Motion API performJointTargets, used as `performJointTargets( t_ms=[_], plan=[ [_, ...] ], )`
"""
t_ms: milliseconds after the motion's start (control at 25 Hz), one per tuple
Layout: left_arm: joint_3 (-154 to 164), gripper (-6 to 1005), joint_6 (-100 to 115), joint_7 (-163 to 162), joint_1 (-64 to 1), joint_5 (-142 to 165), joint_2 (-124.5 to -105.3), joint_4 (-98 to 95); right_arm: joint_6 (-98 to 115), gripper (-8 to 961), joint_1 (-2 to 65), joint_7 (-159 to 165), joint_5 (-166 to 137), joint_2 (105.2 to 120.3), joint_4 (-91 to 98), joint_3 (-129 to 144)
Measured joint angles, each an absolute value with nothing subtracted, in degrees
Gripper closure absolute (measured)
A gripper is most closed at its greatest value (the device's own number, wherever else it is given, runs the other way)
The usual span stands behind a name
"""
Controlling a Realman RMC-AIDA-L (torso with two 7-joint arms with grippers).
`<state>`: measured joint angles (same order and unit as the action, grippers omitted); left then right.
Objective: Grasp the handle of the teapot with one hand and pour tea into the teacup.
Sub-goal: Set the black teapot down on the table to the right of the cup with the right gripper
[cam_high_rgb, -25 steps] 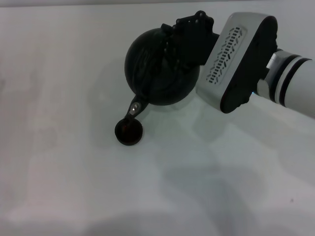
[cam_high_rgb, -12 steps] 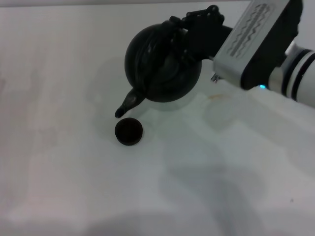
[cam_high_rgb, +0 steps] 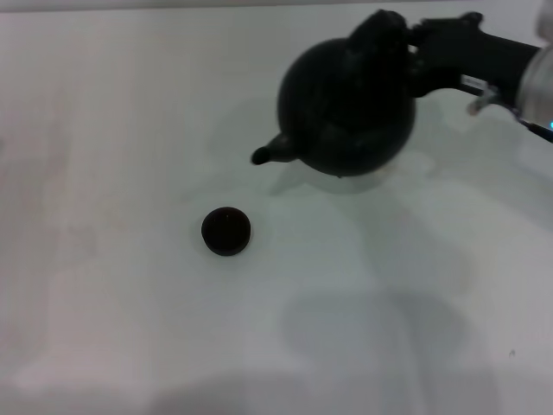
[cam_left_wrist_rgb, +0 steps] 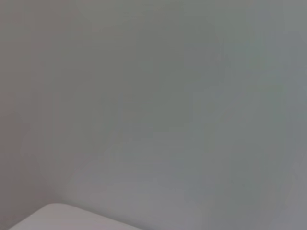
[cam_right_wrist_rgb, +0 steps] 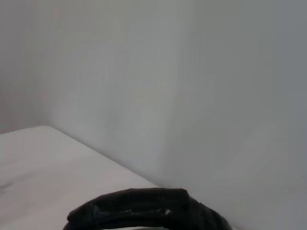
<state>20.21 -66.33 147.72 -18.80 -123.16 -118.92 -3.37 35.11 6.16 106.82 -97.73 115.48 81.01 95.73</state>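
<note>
Black teapot (cam_high_rgb: 346, 108) hangs upright, gripped at its handle (cam_high_rgb: 384, 30) by the right gripper (cam_high_rgb: 415, 43), well apart from the teacup (cam_high_rgb: 226, 231), so pouring looks finished.

Bare lab-like test bench — plain white tabletop (cam_high_rgb: 112, 130), blank wall (cam_right_wrist_rgb: 192, 72).

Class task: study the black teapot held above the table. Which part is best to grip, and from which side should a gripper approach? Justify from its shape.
Grip the handle, the arched hoop over the top of the teapot, coming from above on the side opposite the spout. The round body offers no hold, while the hoop is narrow enough to close around. The right gripper reaches it there, from the robot's right.
</note>
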Motion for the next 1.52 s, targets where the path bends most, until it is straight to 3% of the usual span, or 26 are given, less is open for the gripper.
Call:
performJointTargets(
  t_ms=[440, 1440, 1520],
  plan=[
    [20.21, 112, -66.19, 147.8, -19.15, -123.23, -118.91, -3.46, 47.75, 816, 5.28, 110.29, -97.98, 115.27, 75.5, 83.91],
    [20.21, 112, -66.18, 147.92, -19.39, -123.22, -118.83, -3.38, 48.7, 815, 7.48, 110.84, -101.35, 115.31, 70.91, 83.62],
    [20.21, 112, -66.18, 147.92, -19.4, -123.22, -118.82, -3.41, 48.71, 736, 7.47, 110.83, -101.42, 115.31, 70.86, 83.62]
  ],
)
